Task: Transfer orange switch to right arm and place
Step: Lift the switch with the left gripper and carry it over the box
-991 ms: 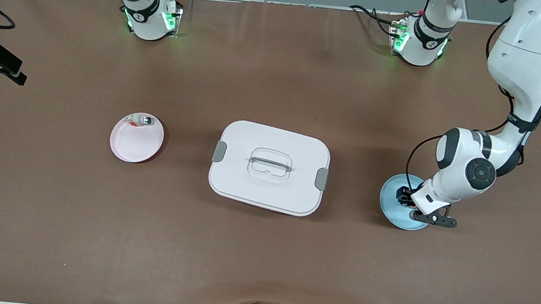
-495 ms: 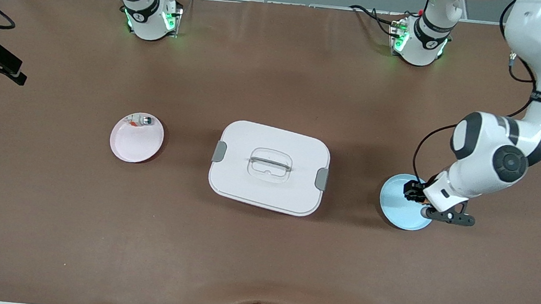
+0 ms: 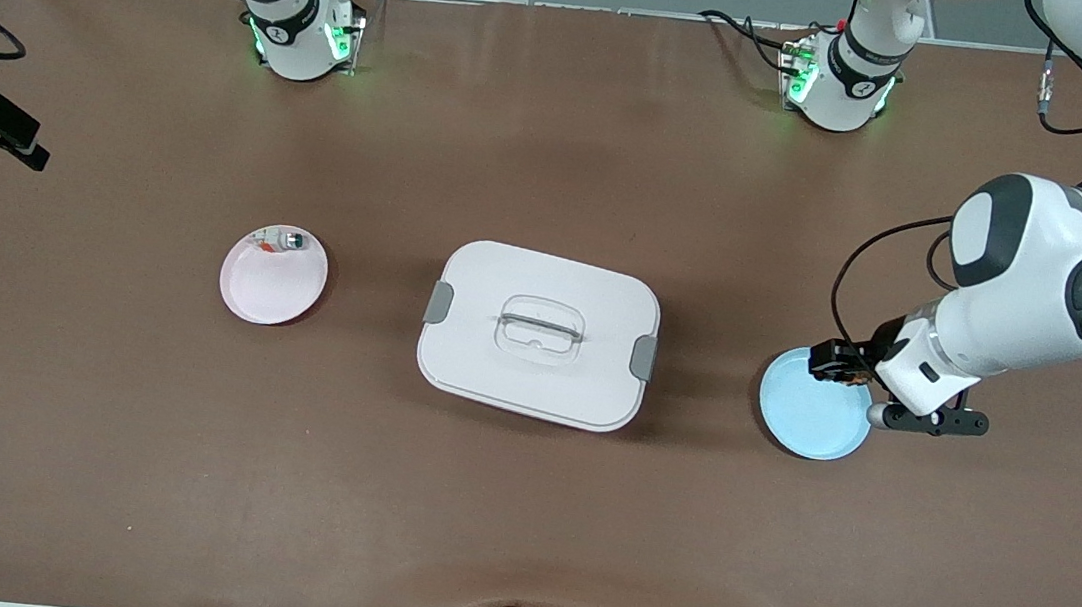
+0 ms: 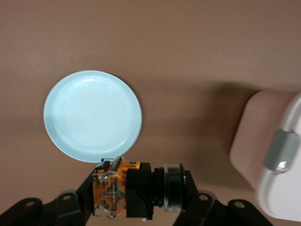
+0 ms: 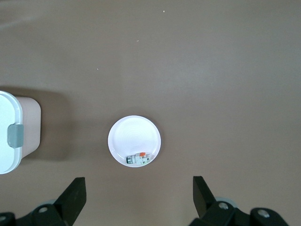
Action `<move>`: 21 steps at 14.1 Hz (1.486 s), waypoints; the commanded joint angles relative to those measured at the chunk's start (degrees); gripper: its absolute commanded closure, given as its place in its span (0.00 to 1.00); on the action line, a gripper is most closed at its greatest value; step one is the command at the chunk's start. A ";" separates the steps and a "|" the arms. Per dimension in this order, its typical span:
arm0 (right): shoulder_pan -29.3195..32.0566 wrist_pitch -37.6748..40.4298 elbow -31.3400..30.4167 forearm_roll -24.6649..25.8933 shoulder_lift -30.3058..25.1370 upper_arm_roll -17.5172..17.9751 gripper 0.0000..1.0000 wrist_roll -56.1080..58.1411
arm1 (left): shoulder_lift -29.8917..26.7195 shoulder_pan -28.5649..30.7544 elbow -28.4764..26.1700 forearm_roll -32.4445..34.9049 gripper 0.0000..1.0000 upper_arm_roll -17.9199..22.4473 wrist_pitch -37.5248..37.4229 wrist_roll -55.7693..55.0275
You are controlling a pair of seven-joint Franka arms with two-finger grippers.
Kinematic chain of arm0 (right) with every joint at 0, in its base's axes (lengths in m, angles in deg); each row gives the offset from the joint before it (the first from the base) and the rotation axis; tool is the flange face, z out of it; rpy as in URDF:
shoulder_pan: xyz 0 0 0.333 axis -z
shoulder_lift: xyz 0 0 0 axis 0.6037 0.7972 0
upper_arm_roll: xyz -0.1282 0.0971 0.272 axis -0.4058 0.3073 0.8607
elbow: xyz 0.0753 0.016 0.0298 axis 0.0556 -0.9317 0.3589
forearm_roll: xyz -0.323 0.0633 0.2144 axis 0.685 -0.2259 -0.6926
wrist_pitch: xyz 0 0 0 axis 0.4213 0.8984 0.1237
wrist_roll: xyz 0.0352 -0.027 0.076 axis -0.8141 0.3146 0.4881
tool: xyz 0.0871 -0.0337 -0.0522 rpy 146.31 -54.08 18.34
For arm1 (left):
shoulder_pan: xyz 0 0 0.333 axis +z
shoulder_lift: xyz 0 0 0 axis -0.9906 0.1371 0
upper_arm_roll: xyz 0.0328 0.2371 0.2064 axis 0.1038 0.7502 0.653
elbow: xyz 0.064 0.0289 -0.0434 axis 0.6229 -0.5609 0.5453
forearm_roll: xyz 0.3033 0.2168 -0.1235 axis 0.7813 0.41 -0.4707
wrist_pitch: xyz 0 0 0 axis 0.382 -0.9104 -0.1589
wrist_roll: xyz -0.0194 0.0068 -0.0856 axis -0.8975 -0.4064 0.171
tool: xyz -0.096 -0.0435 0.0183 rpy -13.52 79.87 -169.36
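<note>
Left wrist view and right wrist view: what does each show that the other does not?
Only the left wrist view shows the orange switch clamped in the left gripper above the empty blue plate. Only the right wrist view shows the pink plate with a small silver-white part, under the right gripper's open jaws. Both show the white lidded box and the brown table.

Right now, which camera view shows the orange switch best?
The left wrist view: the orange switch is at the bottom of it, clamped in the left gripper. The front view shows only a dark speck over the blue plate. The right wrist view shows none of it.
</note>
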 commanded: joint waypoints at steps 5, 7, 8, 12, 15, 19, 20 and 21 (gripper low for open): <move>1.44 -0.95 -0.38 0.31 2.53 0.92 0.00 0.57 | 1.40 -1.04 7.78 -4.97 1.00 -8.97 -3.76 -30.22; 1.53 -1.13 -0.38 0.49 4.36 0.83 0.00 0.57 | 2.45 -4.37 10.06 -5.15 1.00 -9.42 -3.67 -39.53; 1.53 -1.22 -0.30 0.49 4.90 0.92 0.00 0.57 | 3.24 -6.30 10.60 -5.50 1.00 -9.42 -3.67 -46.28; 1.53 -0.87 -0.38 0.66 7.53 0.83 0.00 0.66 | 5.71 -11.93 14.72 -5.59 1.00 -9.42 -3.06 -63.27; 1.44 0.01 -0.73 -0.03 8.16 0.92 0.00 -0.13 | 7.99 -15.98 18.33 -5.59 1.00 -9.42 -2.35 -74.96; 1.70 -0.51 -3.71 -8.34 7.81 0.83 0.00 -0.75 | 8.43 -19.41 19.13 -5.59 1.00 -9.42 0.80 -86.75; 3.70 -1.12 -6.42 -14.22 7.28 0.83 0.00 -1.18 | 8.70 -20.29 19.30 -5.59 1.00 -9.42 1.42 -89.13; 4.33 -3.04 -9.67 -17.41 6.15 0.83 0.00 -1.62 | 9.13 -20.91 19.56 -5.59 1.00 -9.42 2.04 -90.72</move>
